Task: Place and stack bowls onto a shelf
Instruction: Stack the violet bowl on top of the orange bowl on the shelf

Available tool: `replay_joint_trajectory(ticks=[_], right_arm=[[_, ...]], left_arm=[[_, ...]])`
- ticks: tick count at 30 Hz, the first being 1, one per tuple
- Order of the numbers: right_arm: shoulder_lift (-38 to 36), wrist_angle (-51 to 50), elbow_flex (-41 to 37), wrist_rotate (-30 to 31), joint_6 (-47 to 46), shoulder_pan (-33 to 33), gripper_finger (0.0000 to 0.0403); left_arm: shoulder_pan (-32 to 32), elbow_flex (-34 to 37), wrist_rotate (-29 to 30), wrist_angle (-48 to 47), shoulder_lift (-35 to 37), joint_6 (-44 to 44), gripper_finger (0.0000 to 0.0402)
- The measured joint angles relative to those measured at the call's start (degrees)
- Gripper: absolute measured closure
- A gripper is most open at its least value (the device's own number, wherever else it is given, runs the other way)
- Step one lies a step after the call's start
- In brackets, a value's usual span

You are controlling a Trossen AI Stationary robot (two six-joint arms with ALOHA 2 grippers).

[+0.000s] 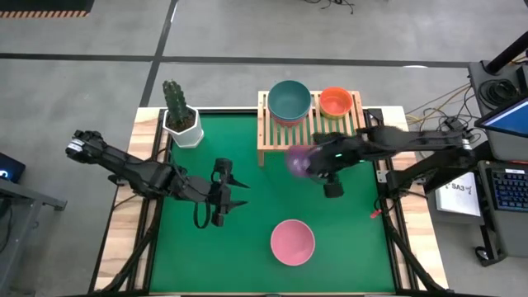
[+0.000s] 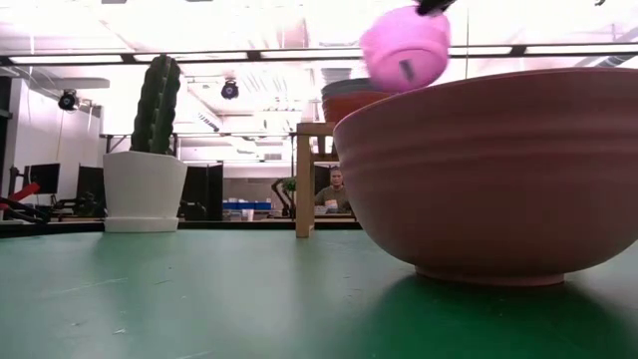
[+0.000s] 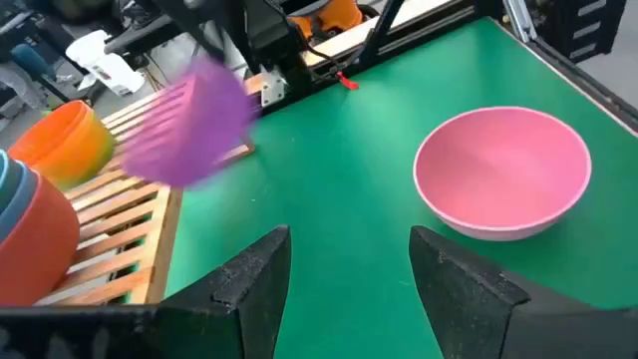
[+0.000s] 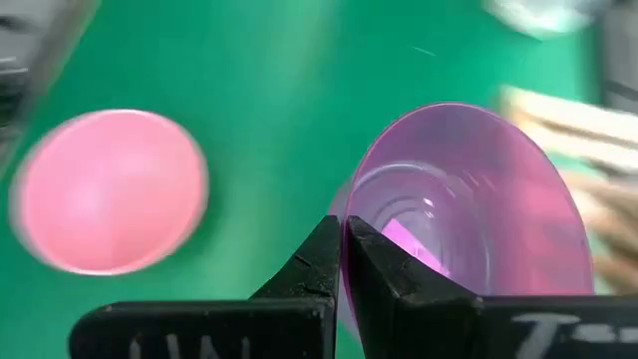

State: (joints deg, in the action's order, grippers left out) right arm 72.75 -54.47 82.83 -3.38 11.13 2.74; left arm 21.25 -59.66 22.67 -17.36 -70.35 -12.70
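My right gripper (image 1: 320, 167) is shut on a small purple bowl (image 1: 298, 160), held in the air just in front of the light-wood shelf (image 1: 272, 136). The bowl shows tilted high in the low view (image 2: 404, 45). On the shelf stand a stack of larger bowls with a teal one on top (image 1: 289, 100) and an orange bowl (image 1: 335, 101). A pink bowl (image 1: 293, 242) rests on its base on the green mat near the table's near edge. My left gripper (image 1: 228, 195) hovers open over the mat's left half, its fingers apart in its wrist view (image 3: 349, 269). My right gripper (image 4: 344, 234) pinches the purple bowl's rim (image 4: 346, 204) between its two fingers, one finger (image 4: 384, 264) inside the bowl and the other (image 4: 314, 264) outside its wall. The bowl is lifted clear of the table and tipped on its side (image 2: 404, 45).
A white pot with a green cactus (image 1: 181, 115) stands at the mat's far left corner, left of the shelf. Open green mat (image 1: 247, 165) lies between the two grippers and around the pink bowl. A person sits in the room far behind the table (image 2: 337, 189).
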Motion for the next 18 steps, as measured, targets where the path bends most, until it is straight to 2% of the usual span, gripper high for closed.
replay_joint_trajectory(ticks=[6,8,12,18], right_arm=[[-7.3,-7.6,0.0,23.4,-9.8,-0.5,0.0394],[-8.4,-8.8,0.0,28.5,-11.7,-1.8,0.0394],[-8.5,-9.1,0.0,29.3,-11.6,-8.8,0.0394],[-6.3,-6.9,0.0,28.5,-6.8,-23.3,0.0394]], left_arm=[[-1.0,4.0,0.0,3.7,0.5,-1.6,0.0212],[-1.6,5.1,0.1,4.9,0.5,-1.8,0.0212],[-2.6,7.2,0.7,8.3,0.5,-1.9,0.0213],[-2.6,7.3,0.8,7.8,0.5,-1.8,0.0213]])
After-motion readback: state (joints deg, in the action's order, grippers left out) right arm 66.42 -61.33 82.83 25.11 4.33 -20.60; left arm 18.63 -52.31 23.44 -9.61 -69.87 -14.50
